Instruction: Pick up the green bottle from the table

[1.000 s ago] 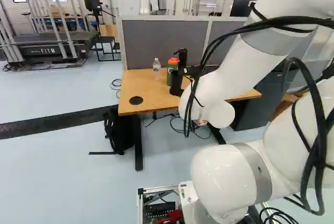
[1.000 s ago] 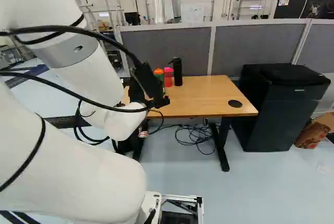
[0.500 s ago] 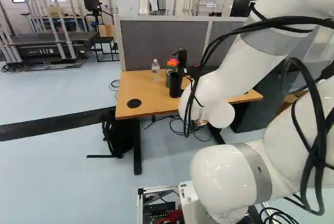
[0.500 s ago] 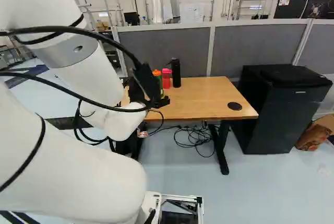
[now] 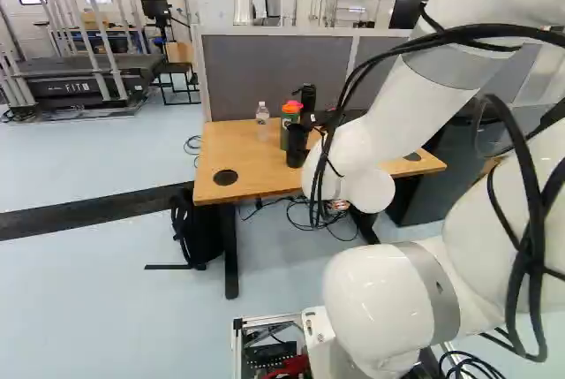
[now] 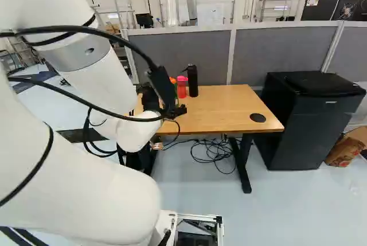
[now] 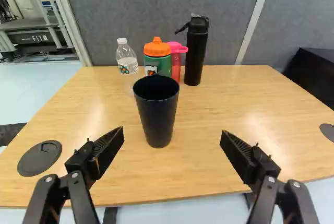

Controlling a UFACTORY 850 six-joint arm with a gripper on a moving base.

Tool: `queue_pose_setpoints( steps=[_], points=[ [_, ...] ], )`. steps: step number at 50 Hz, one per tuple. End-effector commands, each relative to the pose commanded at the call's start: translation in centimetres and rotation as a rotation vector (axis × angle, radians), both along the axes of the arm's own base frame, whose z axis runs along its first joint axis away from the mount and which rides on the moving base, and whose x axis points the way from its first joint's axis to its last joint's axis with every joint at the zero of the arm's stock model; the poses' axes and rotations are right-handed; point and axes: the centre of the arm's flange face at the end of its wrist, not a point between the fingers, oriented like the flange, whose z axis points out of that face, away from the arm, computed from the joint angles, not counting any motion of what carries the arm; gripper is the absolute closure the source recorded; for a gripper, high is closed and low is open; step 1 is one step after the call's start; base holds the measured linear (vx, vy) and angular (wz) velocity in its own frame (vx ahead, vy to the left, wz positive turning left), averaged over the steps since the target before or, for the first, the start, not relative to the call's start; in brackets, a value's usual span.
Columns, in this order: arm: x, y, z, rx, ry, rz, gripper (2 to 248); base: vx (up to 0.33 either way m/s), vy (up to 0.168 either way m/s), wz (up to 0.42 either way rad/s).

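Approach looks like the step in hand: your claw (image 7: 172, 136) stands spread wide with nothing between its pads, and the green bottle (image 7: 158, 66) is well ahead of it, on the wooden table (image 7: 229, 109). Nearer to you, a black cup (image 7: 157, 110) stands in line with the bottle and hides its lower part. Driving straight ahead would likely push that cup into the bottle, so you'd want to go around it or over it before you close in. Mind the pink-lidded bottle (image 7: 176, 63) just beside your target; whether they touch, you can't tell from here. The clear bottle (image 7: 127, 63) flanks it on the other side, so each finger will need careful placing.

Your target stands upright, its orange lid up and its long axis vertical, across the claw's forward reach. A level grip from two sides of the body should suit it.
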Motion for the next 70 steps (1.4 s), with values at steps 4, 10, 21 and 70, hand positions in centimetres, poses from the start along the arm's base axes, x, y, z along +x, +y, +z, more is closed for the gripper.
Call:
queue_pose_setpoints(
  steps=[4, 10, 21, 70],
  points=[
    [0.2, 0.0, 0.3, 0.000, -0.009, 0.000, 3, 0.000, 0.000, 0.000],
    [0.5, 0.0, 0.8, 0.000, -0.025, 0.000, 3, 0.000, 0.000, 0.000],
    [1.3, 0.0, 1.9, 0.000, -0.054, 0.000, 3, 0.000, 0.000, 0.000],
    [9.0, 0.0, 7.0, 0.000, -0.123, 0.000, 3, 0.000, 0.000, 0.000]
  ],
)
